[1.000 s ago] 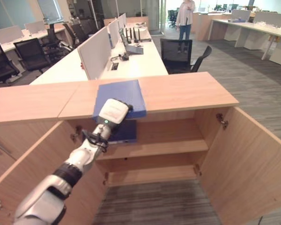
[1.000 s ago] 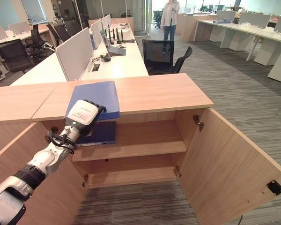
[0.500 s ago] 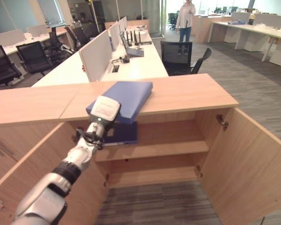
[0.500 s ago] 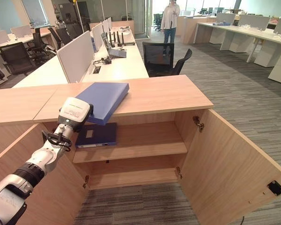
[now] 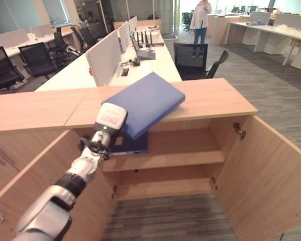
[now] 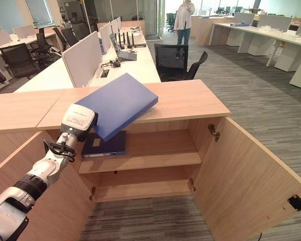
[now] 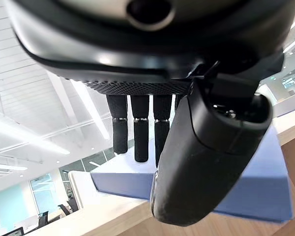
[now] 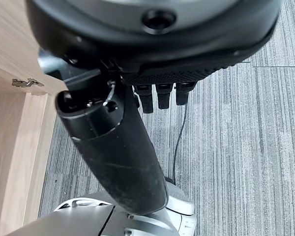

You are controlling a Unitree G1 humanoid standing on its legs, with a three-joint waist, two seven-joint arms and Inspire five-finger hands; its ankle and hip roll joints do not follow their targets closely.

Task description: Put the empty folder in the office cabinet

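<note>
Left hand (image 5: 109, 118) is against one edge of the blue folder (image 5: 146, 102), tilting it above the cabinet top (image 5: 210, 98). Risk — it is swinging or slipping, striking the surface edge before entering the shelf (image 5: 180, 156). Right hand (image 8: 113, 147) is hanging relaxed, grasping nothing.

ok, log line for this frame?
left robot hand: touches blue folder | folder: tilted, partly over cabinet top | upper shelf: second folder | right robot hand: idle

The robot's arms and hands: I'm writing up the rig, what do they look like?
The left arm is silver-grey with a black ribbed band and thin black cables at the wrist. The left hand has a white back with print and a green light. The right hand shows dark fingers and a thick dark thumb.
</note>
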